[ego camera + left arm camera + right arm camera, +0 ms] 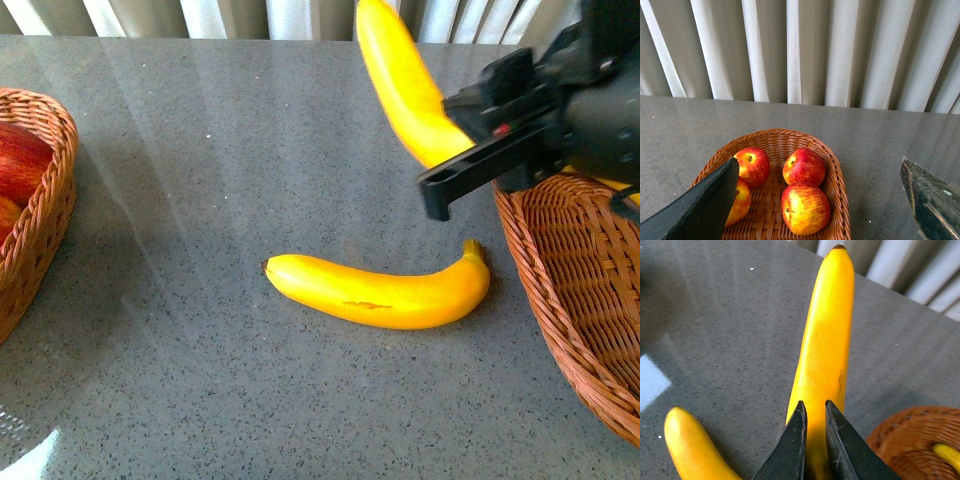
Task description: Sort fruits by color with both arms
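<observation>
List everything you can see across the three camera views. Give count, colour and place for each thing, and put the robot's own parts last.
apples: four, red streaked with yellow, in the left basket
loose banana: one, yellow, lying on the table between the baskets
held banana: one, yellow, raised near the right basket
third banana: one, yellow, inside the right basket
left basket: one, brown wicker
right basket: one, brown wicker
table: one, speckled grey
curtain: pale vertical folds, behind the table
left gripper: black, open, raised on the near side of the left basket
right gripper: black, shut on the held banana
</observation>
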Tool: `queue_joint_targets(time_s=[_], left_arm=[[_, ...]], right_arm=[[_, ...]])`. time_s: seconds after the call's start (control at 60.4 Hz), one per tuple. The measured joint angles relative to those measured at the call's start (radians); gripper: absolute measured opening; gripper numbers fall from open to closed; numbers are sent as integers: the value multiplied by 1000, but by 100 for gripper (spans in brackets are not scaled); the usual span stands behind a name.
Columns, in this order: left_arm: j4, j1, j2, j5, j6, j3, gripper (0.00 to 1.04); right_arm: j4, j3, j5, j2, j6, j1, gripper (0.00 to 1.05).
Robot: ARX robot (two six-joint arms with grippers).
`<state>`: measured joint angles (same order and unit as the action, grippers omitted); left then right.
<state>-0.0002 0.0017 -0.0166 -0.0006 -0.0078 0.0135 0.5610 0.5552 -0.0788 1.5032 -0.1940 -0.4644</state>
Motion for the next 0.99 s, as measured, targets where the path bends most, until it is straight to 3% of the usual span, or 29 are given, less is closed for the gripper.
queue_joint_targets(time_s=[0.248,0.414,0.629,0.794,0.993], left_arm=[[0,0,0,0,0,0,96],[0,0,0,0,0,0,96],[0,0,0,0,0,0,96],[0,0,0,0,0,0,96],[0,0,0,0,0,0,96]], right_arm=[[-199,-90,-98,-251,29,130,6],[-242,-142,-111,-271,16,180,7],[-234,-172,-53,-275,-65,182,55],[-301,-169,129,-275,-232,98,95],[-327,-105,268,-128,-365,43,96]])
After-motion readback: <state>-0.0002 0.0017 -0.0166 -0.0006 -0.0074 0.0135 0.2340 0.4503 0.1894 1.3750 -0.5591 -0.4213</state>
